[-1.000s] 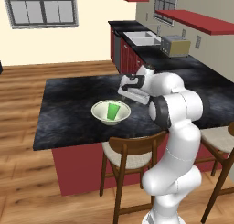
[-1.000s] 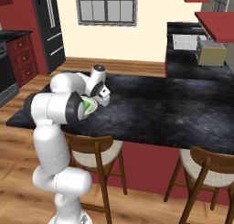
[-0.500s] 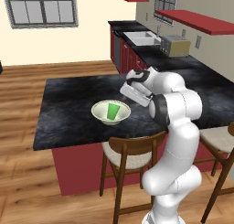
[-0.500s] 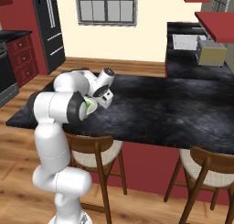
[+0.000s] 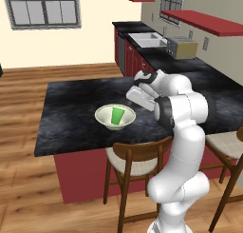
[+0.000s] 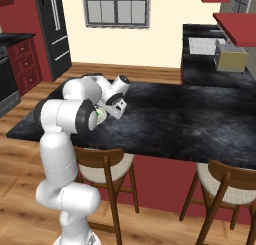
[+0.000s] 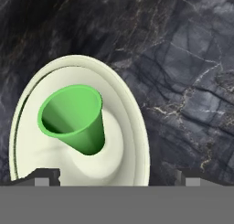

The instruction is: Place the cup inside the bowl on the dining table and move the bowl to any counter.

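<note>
Beside the bowl [image 5: 115,117] on the dining table [image 5: 71,118], wooden chairs [image 5: 134,166] stand.

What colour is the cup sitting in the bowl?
Bright green; the cup shows best in the hand view, standing inside the cream-white bowl.

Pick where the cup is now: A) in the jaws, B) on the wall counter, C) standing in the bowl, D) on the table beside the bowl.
C: the green cup stands upright inside the bowl on the table, with nothing gripping it.
</note>
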Tool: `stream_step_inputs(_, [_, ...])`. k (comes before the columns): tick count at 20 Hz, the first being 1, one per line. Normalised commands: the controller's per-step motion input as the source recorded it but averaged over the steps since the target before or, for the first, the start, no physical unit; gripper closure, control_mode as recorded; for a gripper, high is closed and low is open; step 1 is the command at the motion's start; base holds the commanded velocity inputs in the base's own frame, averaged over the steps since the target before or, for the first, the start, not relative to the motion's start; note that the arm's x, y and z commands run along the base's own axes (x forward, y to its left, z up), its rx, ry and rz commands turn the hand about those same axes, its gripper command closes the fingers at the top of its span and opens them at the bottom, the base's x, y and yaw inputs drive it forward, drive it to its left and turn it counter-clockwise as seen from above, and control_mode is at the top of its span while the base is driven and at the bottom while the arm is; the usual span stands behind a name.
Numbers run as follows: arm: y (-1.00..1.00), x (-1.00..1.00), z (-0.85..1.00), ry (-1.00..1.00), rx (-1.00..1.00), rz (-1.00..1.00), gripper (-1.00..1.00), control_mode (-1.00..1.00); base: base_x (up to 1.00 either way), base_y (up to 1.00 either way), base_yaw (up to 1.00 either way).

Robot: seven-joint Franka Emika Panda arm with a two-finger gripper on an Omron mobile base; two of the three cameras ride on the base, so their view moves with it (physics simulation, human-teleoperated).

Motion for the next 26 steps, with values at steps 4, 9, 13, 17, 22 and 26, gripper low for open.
stream_step_inputs(4, [0.00, 0.02, -0.11, 0.00, 0.00, 0.11, -1.00, -1.00, 0.00, 0.00, 0.00])
stream_step_inputs(9, [0.00, 0.10, -0.12, 0.00, 0.00, 0.07, -1.00, -1.00, 0.00, 0.00, 0.00])
stream_step_inputs(13, [0.00, 0.09, -0.04, 0.00, 0.00, 0.01, -1.00, -1.00, 0.00, 0.00, 0.00])
stream_step_inputs(17, [0.00, 0.23, -0.13, 0.00, 0.00, 0.00, -1.00, -1.00, 0.00, 0.00, 0.00])
stream_step_inputs(22, [0.00, 0.19, -0.21, 0.00, 0.00, 0.00, -1.00, -1.00, 0.00, 0.00, 0.00])
stream_step_inputs(26, [0.00, 0.17, -0.25, 0.00, 0.00, 0.00, -1.00, -1.00, 0.00, 0.00, 0.00])
